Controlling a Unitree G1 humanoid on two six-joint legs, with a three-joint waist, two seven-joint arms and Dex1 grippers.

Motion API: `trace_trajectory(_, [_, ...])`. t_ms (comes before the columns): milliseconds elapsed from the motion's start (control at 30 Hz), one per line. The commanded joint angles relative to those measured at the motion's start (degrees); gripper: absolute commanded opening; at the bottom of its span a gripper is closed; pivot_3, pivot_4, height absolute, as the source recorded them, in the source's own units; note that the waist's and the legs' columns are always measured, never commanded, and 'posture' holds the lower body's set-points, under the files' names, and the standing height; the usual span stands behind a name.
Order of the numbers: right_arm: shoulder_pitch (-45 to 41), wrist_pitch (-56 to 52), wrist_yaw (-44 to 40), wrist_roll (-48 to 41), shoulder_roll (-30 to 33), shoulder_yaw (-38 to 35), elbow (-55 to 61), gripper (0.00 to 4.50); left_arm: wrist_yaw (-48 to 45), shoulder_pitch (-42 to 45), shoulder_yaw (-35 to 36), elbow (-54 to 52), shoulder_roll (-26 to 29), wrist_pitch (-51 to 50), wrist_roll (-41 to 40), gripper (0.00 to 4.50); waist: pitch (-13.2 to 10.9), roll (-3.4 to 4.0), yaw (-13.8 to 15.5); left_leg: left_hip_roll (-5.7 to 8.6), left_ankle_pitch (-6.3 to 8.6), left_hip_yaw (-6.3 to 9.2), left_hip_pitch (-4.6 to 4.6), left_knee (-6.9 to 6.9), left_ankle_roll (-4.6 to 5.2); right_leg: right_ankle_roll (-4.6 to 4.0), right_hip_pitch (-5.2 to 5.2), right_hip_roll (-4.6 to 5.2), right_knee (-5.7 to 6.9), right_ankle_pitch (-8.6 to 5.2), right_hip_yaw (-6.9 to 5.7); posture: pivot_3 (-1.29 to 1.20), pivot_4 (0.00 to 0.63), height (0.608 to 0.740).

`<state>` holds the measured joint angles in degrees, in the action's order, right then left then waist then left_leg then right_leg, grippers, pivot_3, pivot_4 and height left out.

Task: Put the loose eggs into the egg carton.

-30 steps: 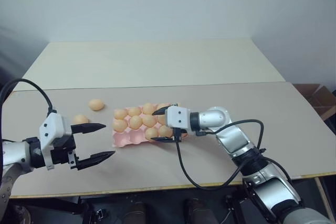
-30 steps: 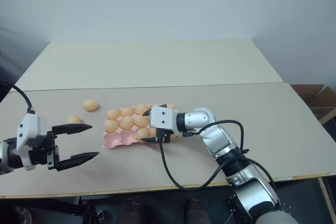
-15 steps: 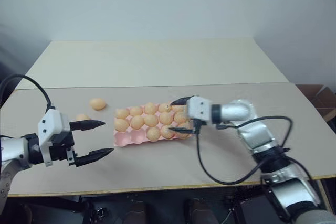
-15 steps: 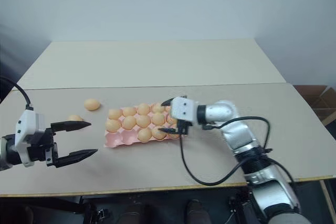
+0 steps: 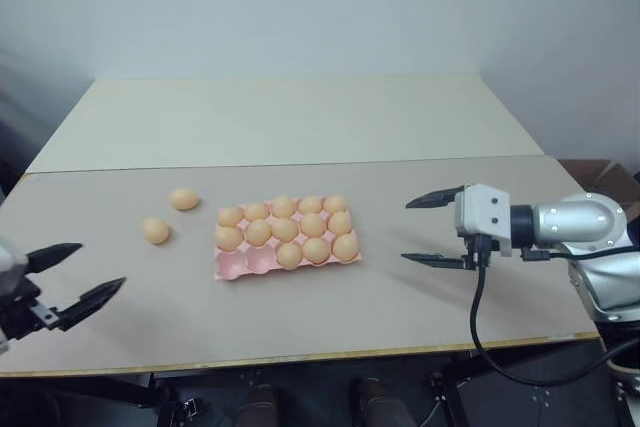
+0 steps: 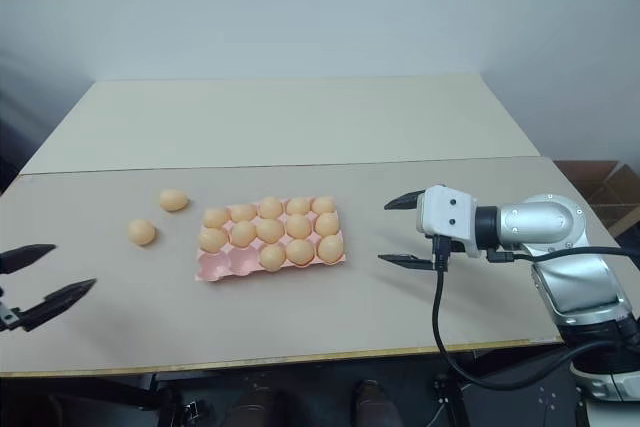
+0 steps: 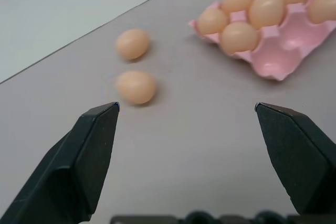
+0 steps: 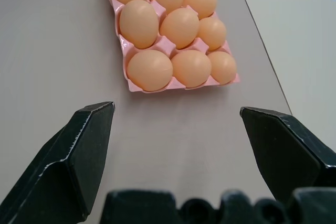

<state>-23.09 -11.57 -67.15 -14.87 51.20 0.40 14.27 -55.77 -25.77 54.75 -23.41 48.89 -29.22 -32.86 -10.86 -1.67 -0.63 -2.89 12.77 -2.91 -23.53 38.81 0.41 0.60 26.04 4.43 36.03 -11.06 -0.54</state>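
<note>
Table [image 5: 420,317]: light tan surface spanning the lower half of the left eye frame; a second, paler tabletop [image 5: 290,117] adjoins it along the far edge.
Egg carton [image 5: 236,265]: pink moulded tray, lying flat at the centre of the left eye frame, slightly left of the midline. Cups run in three rows.
Carton contents [image 5: 313,225]: thirteen orange-tan eggs seated in cups. The far row and the middle row are full. In the near row, the cups toward the right of the frame are filled.
Empty cups [image 7: 274,55]: two bare pink cups at the near-left corner of the carton as the left eye view shows it.
Loose eggs: two, resting on the table to the left of the carton, apart from each other and from the tray.
Loose egg, far [image 5: 183,198]: left of centre in the frame, level with the far row of the carton.
Loose egg, near [image 5: 154,230]: lower and further left, level with the middle row.
Left gripper [image 5: 72,275]: at the lower left edge of the frame, well apart from both loose eggs. Jaws spread wide, nothing between them.
Right gripper [image 5: 427,230]: at the right of the frame, well clear of the right end of the carton, fingers pointing toward the carton. Jaws spread wide, nothing between them.
Cable [image 5: 478,332]: black, hanging in a loop below the right gripper body.
</note>
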Motion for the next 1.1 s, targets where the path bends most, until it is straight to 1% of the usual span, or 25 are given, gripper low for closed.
trace_trajectory(33, [0.9,-0.9,1.6,-1.2,0.8,-3.1,2.2,4.48,-1.1,-1.3,4.5,-0.1,-0.5,-0.4,-1.7,4.50,0.0,-0.04,0.0,0.00,0.16,-0.01,-0.01,0.02,-0.27,0.00,0.00,0.02,-0.02,0.00,0.01,0.00,0.150,0.740])
trace_trajectory(233, [1.8,-1.1,2.6,-1.2,0.6,-3.4,3.0,4.48,-0.7,-1.8,4.7,0.3,-1.5,0.7,-1.4,4.50,0.1,-0.10,-0.1,-0.01,0.09,-0.08,-0.06,-0.01,-0.14,0.00,0.05,0.00,-0.04,0.00,0.05,0.00,0.150,0.740])
trace_trajectory(333, [2.1,-1.1,2.9,-1.2,0.6,-3.3,3.2,4.48,1.3,0.5,3.1,1.2,-3.2,1.8,-1.8,4.50,0.1,-0.10,-0.1,-0.02,0.02,-0.09,-0.10,-0.03,-0.03,-0.03,0.08,-0.01,-0.05,-0.01,0.05,0.00,0.150,0.740])
trace_trajectory(400, [2.4,-1.1,3.1,-1.3,0.5,-3.3,3.4,4.48,4.2,3.5,0.6,2.1,-3.9,0.7,-1.9,4.50,0.1,-0.11,0.0,-0.01,0.02,-0.09,-0.11,-0.03,-0.03,-0.02,0.07,-0.01,-0.07,-0.01,0.06,0.00,0.150,0.740])
trace_trajectory(500, [2.3,-1.2,3.6,-1.0,0.2,-2.8,3.4,4.48,14.5,11.8,-6.2,4.5,-5.3,-1.9,1.6,4.50,0.1,-0.20,0.5,0.00,0.02,-0.08,-0.08,0.03,-0.03,-0.01,-0.01,0.00,-0.02,0.00,0.06,0.00,0.150,0.740])
trace_trajectory(667, [1.5,-1.2,4.4,-0.4,0.0,-2.3,2.7,4.48,23.0,20.6,-15.7,6.9,-5.8,-4.8,5.7,4.50,0.3,-0.56,0.5,0.00,0.01,-0.09,-0.01,0.06,-0.02,0.02,-0.07,-0.03,0.01,0.06,0.10,0.00,0.150,0.740])
trace_trajectory(833, [1.5,-1.1,5.2,0.0,-0.1,-2.2,2.7,4.48,25.8,27.0,-21.8,12.7,-5.3,-3.3,9.2,4.50,0.4,-0.59,0.1,0.01,0.01,-0.13,-0.02,0.02,-0.03,0.10,-0.04,-0.04,-0.01,0.11,0.15,0.00,0.150,0.740])
trace_trajectory(900, [1.7,-1.4,6.0,0.4,-0.1,-2.3,3.0,4.48,25.5,29.0,-23.6,15.0,-5.0,-2.0,10.2,4.50,0.4,-0.60,0.1,0.01,0.01,-0.13,-0.02,-0.02,-0.03,0.26,-0.04,-0.05,-0.01,0.22,0.15,0.00,0.150,0.740])
trace_trajectory(1100, [3.2,-2.5,7.2,-0.2,0.6,-3.4,5.0,4.48,24.1,32.9,-28.6,20.6,-6.2,1.2,12.0,4.50,0.4,-0.61,0.1,0.02,0.01,-0.14,-0.04,0.01,-0.02,0.26,-0.03,-0.04,-0.02,0.23,0.16,0.00,0.150,0.740])
